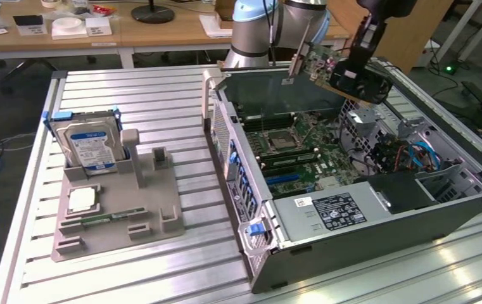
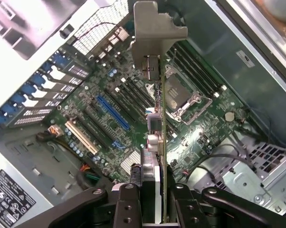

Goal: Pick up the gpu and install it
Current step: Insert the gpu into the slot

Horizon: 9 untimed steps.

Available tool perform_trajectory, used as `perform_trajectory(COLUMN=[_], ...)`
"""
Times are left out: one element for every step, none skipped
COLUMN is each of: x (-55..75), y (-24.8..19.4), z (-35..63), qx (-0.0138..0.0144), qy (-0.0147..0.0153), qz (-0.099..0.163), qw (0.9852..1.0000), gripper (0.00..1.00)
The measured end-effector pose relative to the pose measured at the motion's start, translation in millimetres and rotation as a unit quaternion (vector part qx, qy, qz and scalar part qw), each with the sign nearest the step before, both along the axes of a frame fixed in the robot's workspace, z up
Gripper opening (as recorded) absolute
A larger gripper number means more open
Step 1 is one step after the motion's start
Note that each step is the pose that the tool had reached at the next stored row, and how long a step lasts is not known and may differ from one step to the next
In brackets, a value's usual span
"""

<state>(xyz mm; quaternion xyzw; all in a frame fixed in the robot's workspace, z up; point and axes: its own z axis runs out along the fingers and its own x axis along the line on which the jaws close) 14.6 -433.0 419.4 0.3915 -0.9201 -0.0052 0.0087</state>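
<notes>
The gpu (image 1: 327, 66) hangs tilted in the air above the open computer case (image 1: 351, 158), its green board and silver bracket toward the exterior view's left. My gripper (image 1: 355, 79) is shut on it, the black fingers clamped on its far end. In the wrist view the gpu (image 2: 157, 95) is seen edge-on, its silver bracket farthest from my gripper (image 2: 155, 209), with the fingers (image 2: 126, 204) pressed on both faces. Under it lies the motherboard (image 2: 133, 118) with blue, white and black slots.
On the slatted metal table, at the exterior view's left, a grey fixture (image 1: 114, 209) holds an upright silver hard drive (image 1: 88, 145), a processor and a memory stick. The case walls, a drive cage (image 1: 452, 183) and the power supply (image 1: 334, 212) surround the motherboard. A wooden desk stands behind.
</notes>
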Motion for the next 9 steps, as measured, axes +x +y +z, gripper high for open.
perform_trajectory(x=[0.0,0.0,0.0,0.0,0.0,0.0,0.0,0.0,0.0], y=[0.0,0.0,0.0,0.0,0.0,0.0,0.0,0.0,0.0], z=[0.0,0.0,0.0,0.0,-0.1,-0.1,0.0,0.0,-0.1], qx=[0.0,0.0001,0.0,0.0,0.0001,0.0001,0.0,0.0,0.0001], qy=[0.0,0.0,0.0,0.0,0.0,0.0,0.0,0.0,0.0], qz=[0.006,0.011,0.017,0.023,0.029,0.034,0.04,0.046,0.051], qw=[1.0,0.9999,0.9999,0.9997,0.9996,0.9994,0.9992,0.999,0.9987], gripper=[0.28,0.28,0.28,0.28,0.28,0.28,0.28,0.28,0.28])
